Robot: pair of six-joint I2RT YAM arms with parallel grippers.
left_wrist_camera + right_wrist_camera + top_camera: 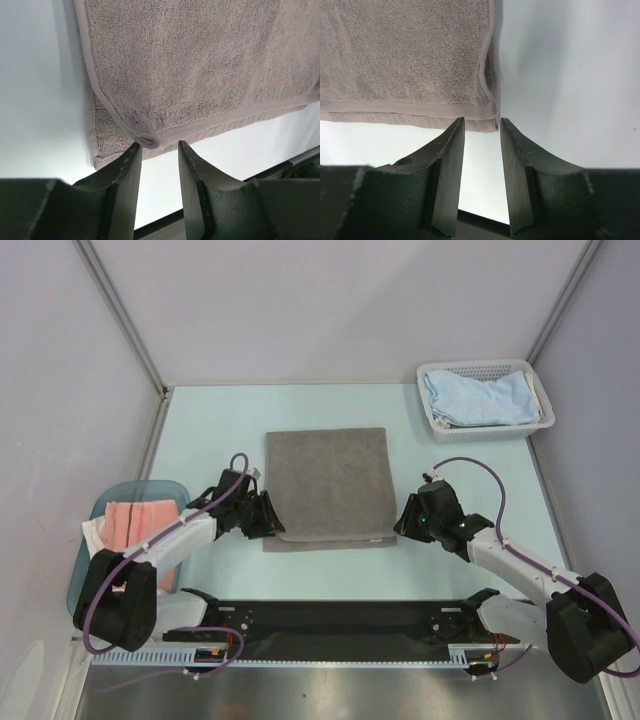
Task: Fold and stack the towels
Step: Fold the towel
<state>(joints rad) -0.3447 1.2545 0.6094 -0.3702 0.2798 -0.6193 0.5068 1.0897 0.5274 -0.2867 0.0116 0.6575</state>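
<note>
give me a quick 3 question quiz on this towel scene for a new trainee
1. Which hand is at the near right corner of the grey towel?
2. True or false: the left hand is shut on the grey towel's corner.
3. The light blue towel lies in: A the white basket; B the teal tub; C a pile on the grey towel.

Key
1. The right hand.
2. False: it is open, with its fingertips just at the corner.
3. A.
</note>
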